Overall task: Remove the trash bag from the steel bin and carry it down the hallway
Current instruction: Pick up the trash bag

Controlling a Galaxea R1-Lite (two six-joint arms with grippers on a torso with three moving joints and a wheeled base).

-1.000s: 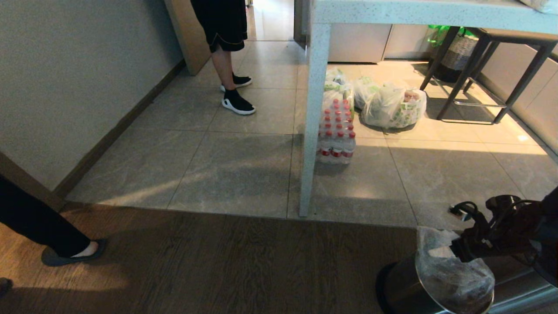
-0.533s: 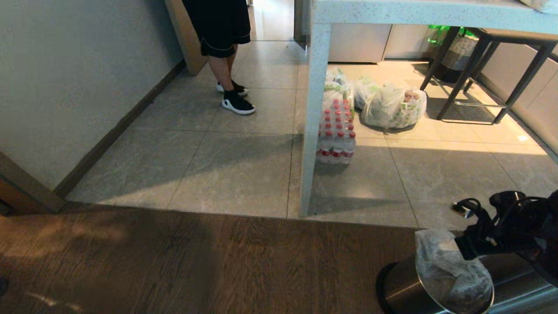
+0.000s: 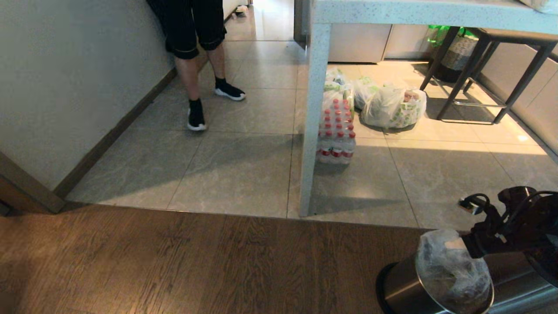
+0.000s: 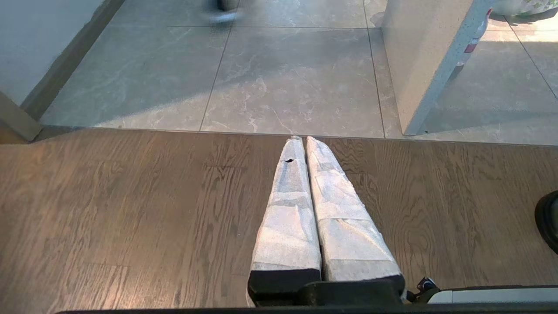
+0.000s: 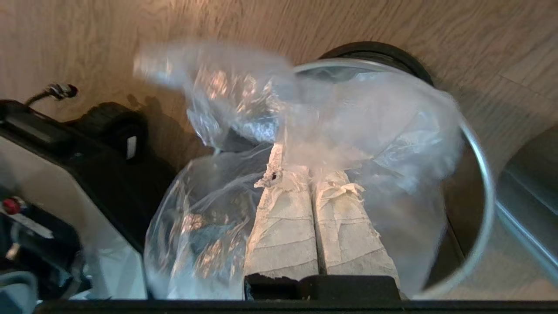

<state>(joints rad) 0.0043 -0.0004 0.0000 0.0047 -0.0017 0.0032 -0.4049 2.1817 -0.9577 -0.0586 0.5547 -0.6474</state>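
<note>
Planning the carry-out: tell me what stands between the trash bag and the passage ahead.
The trash bag, pinched by the right gripper, still sits in the steel bin. Ahead, the counter leg and the bottled-water pack flank the route, and a person stands in the passage.

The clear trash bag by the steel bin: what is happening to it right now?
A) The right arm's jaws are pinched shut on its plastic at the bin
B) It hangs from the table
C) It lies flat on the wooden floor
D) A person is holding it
A: the right gripper has its jaws shut on the trash bag at the steel bin.
</note>
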